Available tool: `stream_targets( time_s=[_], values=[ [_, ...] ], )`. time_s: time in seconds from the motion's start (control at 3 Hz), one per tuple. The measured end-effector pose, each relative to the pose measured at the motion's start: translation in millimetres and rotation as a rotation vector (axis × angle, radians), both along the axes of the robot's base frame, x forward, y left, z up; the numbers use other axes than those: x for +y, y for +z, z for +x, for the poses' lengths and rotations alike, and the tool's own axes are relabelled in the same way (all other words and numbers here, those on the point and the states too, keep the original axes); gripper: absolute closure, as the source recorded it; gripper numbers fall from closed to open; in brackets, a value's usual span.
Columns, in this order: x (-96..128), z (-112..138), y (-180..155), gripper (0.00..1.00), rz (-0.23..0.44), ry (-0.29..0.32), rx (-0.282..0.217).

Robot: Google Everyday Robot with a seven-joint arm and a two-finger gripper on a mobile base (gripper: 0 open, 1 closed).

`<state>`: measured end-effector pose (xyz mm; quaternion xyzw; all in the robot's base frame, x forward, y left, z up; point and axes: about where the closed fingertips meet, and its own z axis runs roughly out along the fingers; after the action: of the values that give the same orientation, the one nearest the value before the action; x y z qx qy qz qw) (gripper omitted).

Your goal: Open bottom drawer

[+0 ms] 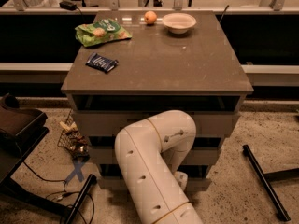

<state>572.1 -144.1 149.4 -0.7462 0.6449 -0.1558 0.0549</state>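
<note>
Cabinet (159, 64) with three stacked pale drawers stands in the middle of the camera view, seen from above and in front. On its flat brown top lie a green snack bag (102, 31) at the far left, a dark blue packet (101, 62) nearer the left edge, an orange fruit (150, 17) at the back, and a white bowl (178, 21) just beside the fruit.

The robot's white arm (149, 162) rises from the lower edge, bends like an elbow in front of the top drawer and turns down again toward the cabinet's foot. The bottom drawer (200, 185) is the lowest front, just above the speckled floor; only its ends show on either side of the arm, and its handle is hidden. The gripper (181, 180) is low down against that drawer front, mostly covered by the arm (only a pale part of it peeks out), so I cannot tell how wide it is or whether it has hold of anything.

On the floor, a small wire basket (72, 136) sits left of the cabinet, with a blue tape cross (76, 171) near it, and a black bar (261, 181) lies to the right.
</note>
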Motion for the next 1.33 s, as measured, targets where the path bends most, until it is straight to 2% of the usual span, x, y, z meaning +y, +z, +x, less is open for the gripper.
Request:
stream_targets(
  time_s=[0.33, 1.33],
  values=[
    [0.0, 0.0, 0.0, 1.0, 0.0, 0.0, 0.0],
    [0.0, -0.1, -0.1, 0.28, 0.0, 0.0, 0.0]
  ],
)
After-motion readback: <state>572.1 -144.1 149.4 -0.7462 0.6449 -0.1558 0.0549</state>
